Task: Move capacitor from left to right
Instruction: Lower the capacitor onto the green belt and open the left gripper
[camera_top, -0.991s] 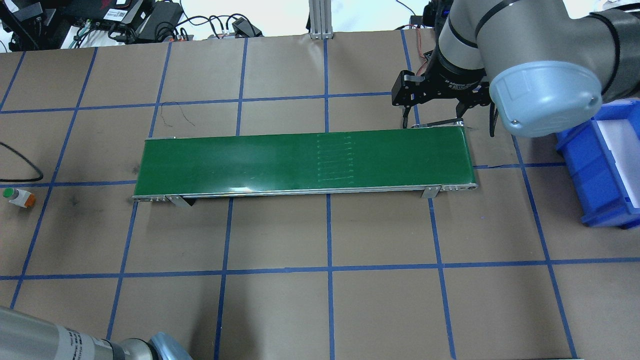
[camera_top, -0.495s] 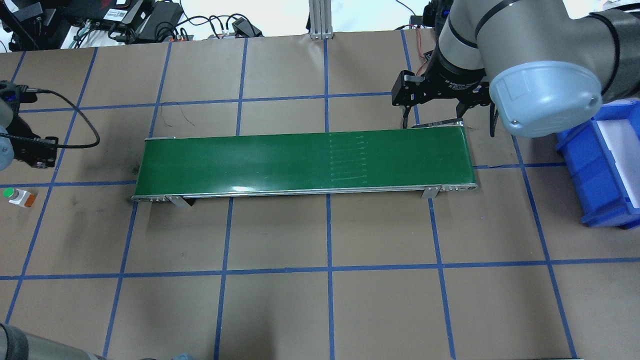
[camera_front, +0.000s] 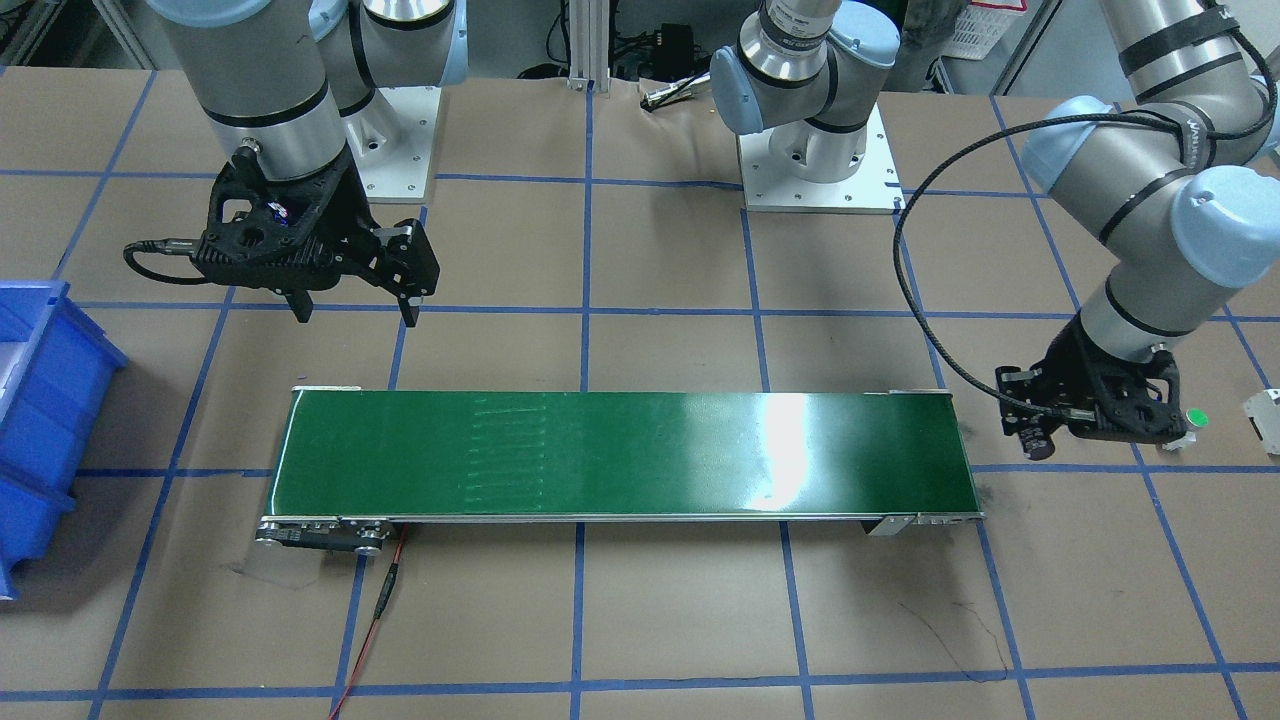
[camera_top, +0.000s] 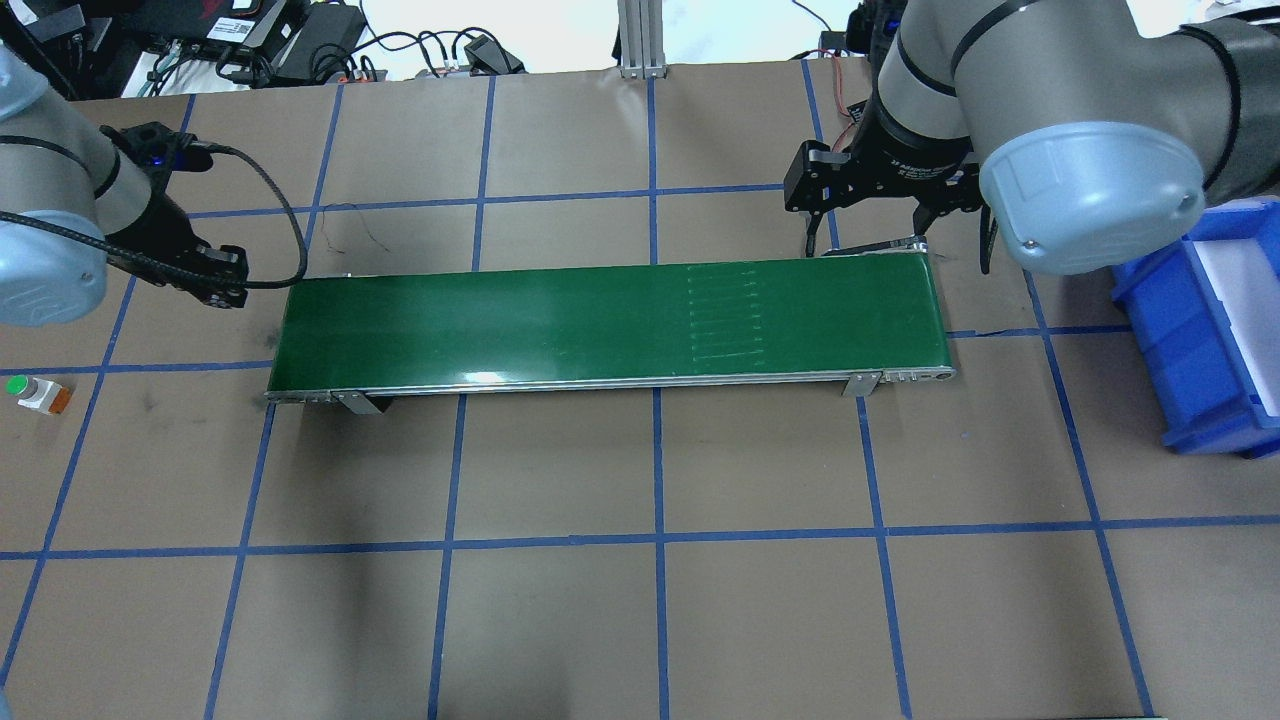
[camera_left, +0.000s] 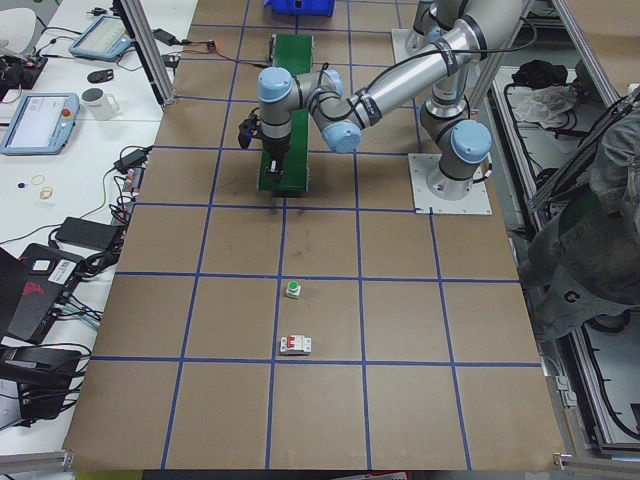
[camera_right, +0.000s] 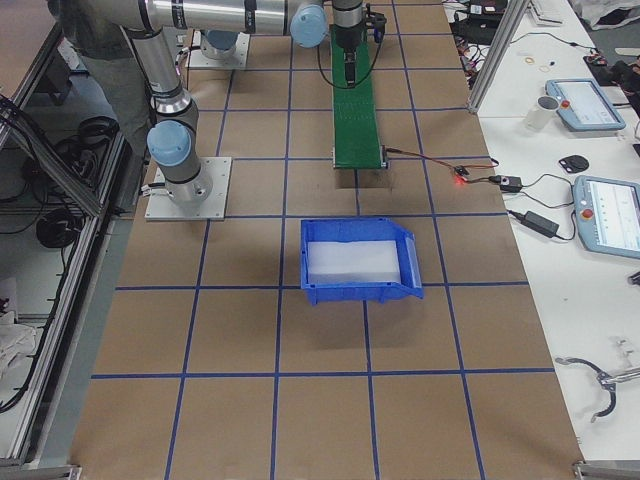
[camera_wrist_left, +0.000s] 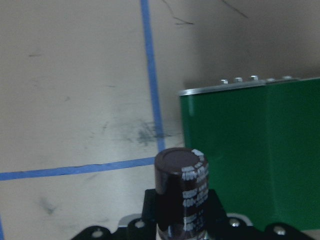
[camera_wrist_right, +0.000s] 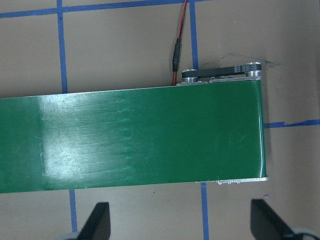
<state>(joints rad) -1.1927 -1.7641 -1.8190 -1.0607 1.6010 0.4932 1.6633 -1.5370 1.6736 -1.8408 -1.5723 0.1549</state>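
At the right edge of the front-facing frame, just off the short end of the green belt, we find the capacitor pinched in the left claw, which is closed on it and, as far as we can tell, holds it above the brown bench. The right claw hovers at the upper left, beyond the belt's other end, with its jaws spread wide and nothing between them.

We judge the capacitor to be light and rigid. Its smooth, round sleeve could twist or slip under a loose pinch. The safest hold looks to be across the curved sides near mid-length, which is roughly where the claw has it.

From the left wrist, its long axis runs up the frame, with the flat dark end uppermost and the striped body going down into the claw. From the front it looks close to upright.
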